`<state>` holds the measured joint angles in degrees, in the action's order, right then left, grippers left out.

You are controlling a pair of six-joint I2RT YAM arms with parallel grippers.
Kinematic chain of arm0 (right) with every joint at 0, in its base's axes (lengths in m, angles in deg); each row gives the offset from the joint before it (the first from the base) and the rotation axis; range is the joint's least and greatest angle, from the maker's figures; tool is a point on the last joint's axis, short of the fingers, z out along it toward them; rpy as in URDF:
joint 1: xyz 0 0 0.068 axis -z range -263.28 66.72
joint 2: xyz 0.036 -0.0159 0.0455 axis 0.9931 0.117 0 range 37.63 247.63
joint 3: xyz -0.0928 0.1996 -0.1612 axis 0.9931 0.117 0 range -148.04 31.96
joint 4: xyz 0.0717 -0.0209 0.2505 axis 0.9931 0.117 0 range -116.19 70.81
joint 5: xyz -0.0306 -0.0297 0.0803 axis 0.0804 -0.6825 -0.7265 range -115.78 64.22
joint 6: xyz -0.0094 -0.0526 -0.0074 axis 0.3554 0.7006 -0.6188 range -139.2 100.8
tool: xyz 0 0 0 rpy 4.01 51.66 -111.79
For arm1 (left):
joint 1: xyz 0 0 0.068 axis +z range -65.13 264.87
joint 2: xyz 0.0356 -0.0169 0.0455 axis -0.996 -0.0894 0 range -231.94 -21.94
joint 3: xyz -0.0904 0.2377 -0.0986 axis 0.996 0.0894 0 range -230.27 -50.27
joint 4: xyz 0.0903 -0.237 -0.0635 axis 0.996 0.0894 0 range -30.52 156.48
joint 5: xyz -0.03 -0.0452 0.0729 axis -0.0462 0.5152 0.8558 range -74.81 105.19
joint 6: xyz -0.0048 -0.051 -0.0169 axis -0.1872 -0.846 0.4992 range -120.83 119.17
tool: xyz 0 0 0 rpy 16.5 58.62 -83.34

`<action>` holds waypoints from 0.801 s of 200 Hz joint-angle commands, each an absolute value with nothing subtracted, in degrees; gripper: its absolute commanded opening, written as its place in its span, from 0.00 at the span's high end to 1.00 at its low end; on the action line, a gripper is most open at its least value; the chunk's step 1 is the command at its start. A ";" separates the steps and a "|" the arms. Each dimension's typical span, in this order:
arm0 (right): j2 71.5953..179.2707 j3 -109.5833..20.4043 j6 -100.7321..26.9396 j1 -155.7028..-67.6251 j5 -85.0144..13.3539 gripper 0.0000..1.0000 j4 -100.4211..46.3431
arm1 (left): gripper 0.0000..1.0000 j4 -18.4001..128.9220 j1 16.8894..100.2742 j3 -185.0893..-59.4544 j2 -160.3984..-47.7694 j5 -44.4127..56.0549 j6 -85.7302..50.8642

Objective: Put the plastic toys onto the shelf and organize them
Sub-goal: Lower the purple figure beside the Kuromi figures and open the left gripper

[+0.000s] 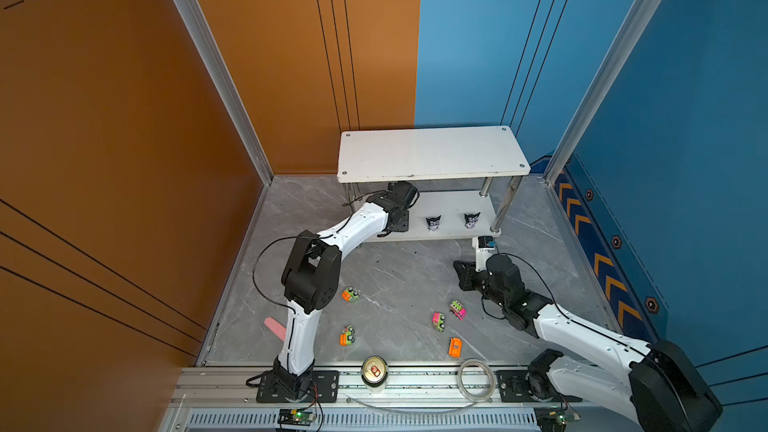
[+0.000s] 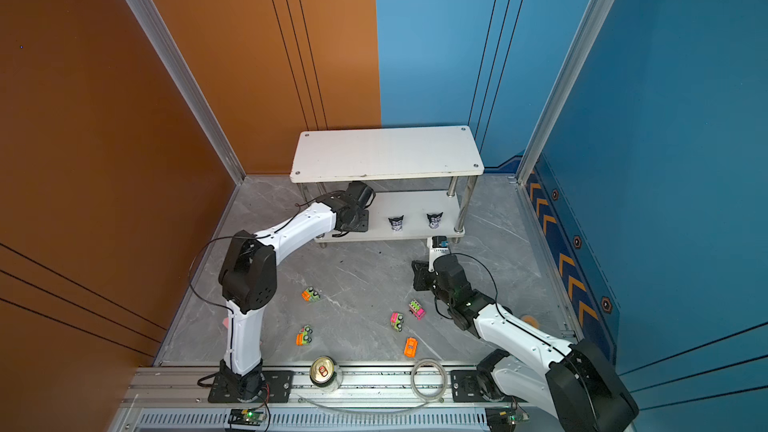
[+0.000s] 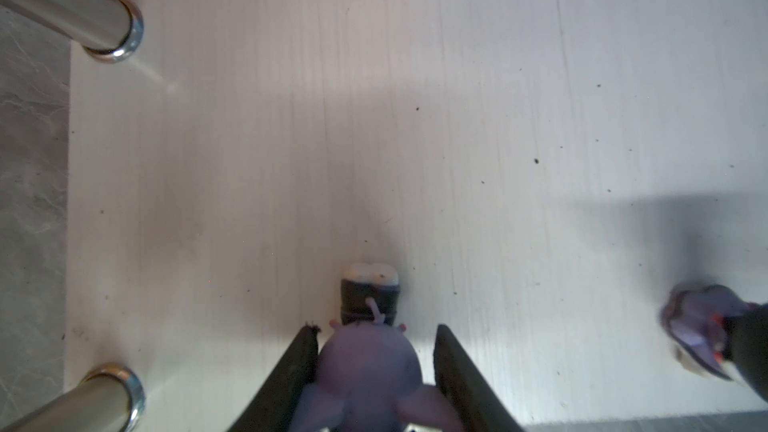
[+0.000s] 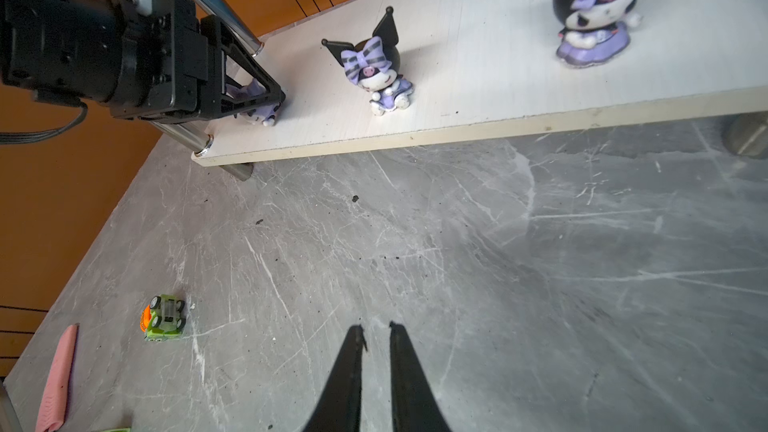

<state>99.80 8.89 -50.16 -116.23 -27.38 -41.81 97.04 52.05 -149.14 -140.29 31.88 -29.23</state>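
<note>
The small black-purple-white cartoon figurine point(image 3: 368, 361) rests feet-first on the lower tier of the white two-tier shelf point(image 3: 457, 118), at nine o'clock of two matching figurines point(image 1: 433, 223). The left gripper point(image 3: 375, 328) brackets it loosely, with a gap on one side. I'd open wider, then back out toward six o'clock, clear of the ears.
</note>
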 commanded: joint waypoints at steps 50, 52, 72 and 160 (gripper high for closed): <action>100.34 7.44 -51.01 -115.70 -28.46 0.84 -41.31 | 0.38 98.82 52.29 -150.97 -140.98 33.07 -29.90; 100.31 7.44 -50.97 -115.71 -28.43 0.84 -41.31 | 0.37 98.85 52.34 -150.99 -140.91 33.04 -29.87; 100.20 7.44 -51.01 -115.62 -28.56 0.84 -41.17 | 0.36 99.15 51.87 -150.75 -140.26 33.16 -29.91; 100.08 7.53 -51.28 -115.45 -28.77 0.84 -41.17 | 0.33 99.30 50.51 -148.73 -137.16 34.00 -30.45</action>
<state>99.80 8.89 -50.64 -115.84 -27.69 -41.81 98.09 51.09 -149.32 -140.46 32.38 -29.82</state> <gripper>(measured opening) 0.161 0.665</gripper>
